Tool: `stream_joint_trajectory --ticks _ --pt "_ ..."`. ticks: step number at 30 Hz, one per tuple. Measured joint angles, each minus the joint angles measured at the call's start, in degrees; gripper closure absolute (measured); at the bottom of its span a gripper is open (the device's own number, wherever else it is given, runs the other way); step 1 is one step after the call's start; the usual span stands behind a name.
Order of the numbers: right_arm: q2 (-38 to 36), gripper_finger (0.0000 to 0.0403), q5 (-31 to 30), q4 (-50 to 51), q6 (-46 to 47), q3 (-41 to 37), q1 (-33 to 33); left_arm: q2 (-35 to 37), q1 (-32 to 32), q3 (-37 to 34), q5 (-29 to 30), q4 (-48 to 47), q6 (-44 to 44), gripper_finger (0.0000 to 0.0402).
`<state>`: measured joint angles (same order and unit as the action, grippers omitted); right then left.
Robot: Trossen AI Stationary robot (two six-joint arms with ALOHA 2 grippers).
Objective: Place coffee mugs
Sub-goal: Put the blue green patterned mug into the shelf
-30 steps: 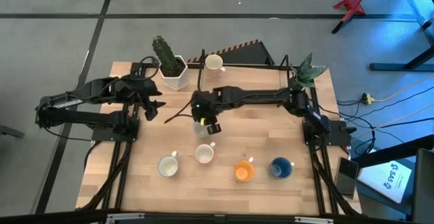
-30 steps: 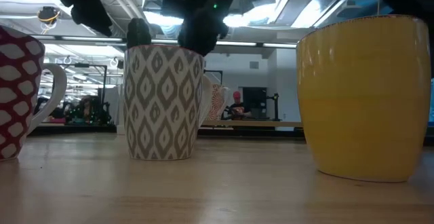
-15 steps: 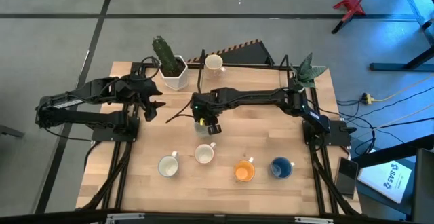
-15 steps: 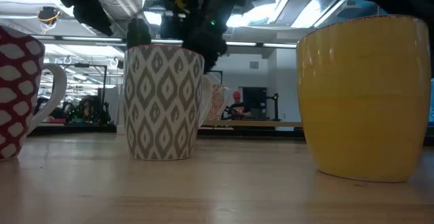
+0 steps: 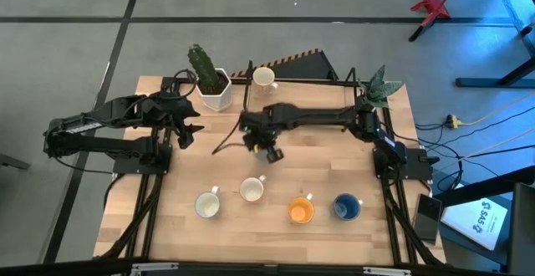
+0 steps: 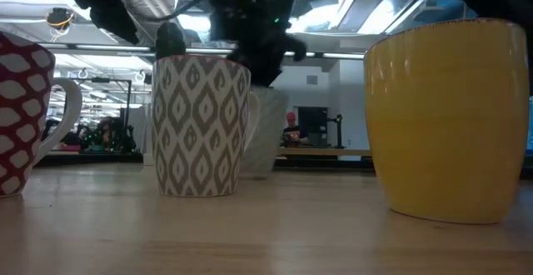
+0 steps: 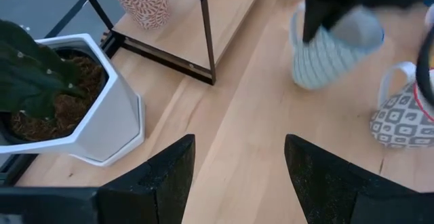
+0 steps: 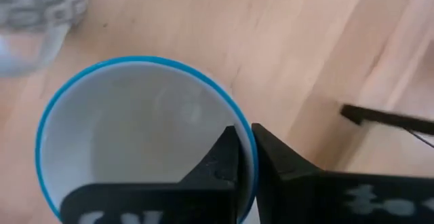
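Observation:
My right gripper [image 5: 266,142] reaches over the table's middle, shut on a pale striped mug with a blue rim [image 8: 135,136], also seen in the left wrist view [image 7: 329,51] and the low view [image 6: 268,133]. From above the gripper hides most of it. A row of mugs stands on its bases near the near edge: red-patterned [image 5: 206,205], grey-patterned [image 5: 252,190], orange [image 5: 301,212], dark blue [image 5: 346,207]. Another mug [image 5: 264,78] stands at the far edge. My left gripper [image 5: 188,132] waits open at the table's left, beside the cactus pot. My right gripper holds the striped mug by its rim [image 8: 248,137], one finger [image 8: 227,159] inside the cup and one [image 8: 274,166] outside. The fingers come from above, pointing down. The mug stays upright; whether its base touches the table I cannot tell.
A white hexagonal cactus pot [image 5: 214,92] and a small spiky plant [image 5: 378,88] stand at the far corners, with a black frame [image 5: 301,79] between them. Bare wood lies between the held mug and the near row.
My right gripper has moved with the striped mug a little to the right, away from the grey-patterned mug. In the low view the mug has come out from behind that patterned mug. The fingers have closed on the rim.

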<state>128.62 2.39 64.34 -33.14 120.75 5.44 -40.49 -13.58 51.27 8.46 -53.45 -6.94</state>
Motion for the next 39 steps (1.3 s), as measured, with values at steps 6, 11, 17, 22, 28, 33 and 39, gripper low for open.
stream_joint_trajectory --ticks 6,11,17,22,28,33,39 --pt "-4.42 0.0399 -2.86 8.29 -4.61 0.09 8.53 -0.02 -0.01 0.00 0.59 0.04 -1.77 0.0179" --pt "-7.15 0.0400 -5.88 12.47 -5.58 0.13 16.89 0.00 0.00 0.00 2.07 0.13 -2.95 0.0179" --pt "-6.96 0.0401 -6.75 12.40 -9.15 0.09 25.77 -0.01 0.00 0.00 3.89 0.13 -4.78 0.0179" --pt "-6.96 0.0402 -2.52 9.04 -10.35 0.09 30.94 -0.02 0.00 0.00 5.49 0.13 -5.11 0.0179" --pt "-6.53 0.0402 1.32 4.99 -15.54 0.07 31.82 -0.02 0.00 0.00 6.07 0.13 -6.52 0.0179" --pt "-6.48 0.0402 1.59 3.78 -17.98 -0.66 32.34 -0.02 -0.02 0.00 6.07 0.13 -7.03 0.0179" --pt "-6.48 0.0403 1.12 4.12 -18.06 -0.66 34.62 -0.02 -0.02 0.00 6.07 0.13 -7.74 0.0179"
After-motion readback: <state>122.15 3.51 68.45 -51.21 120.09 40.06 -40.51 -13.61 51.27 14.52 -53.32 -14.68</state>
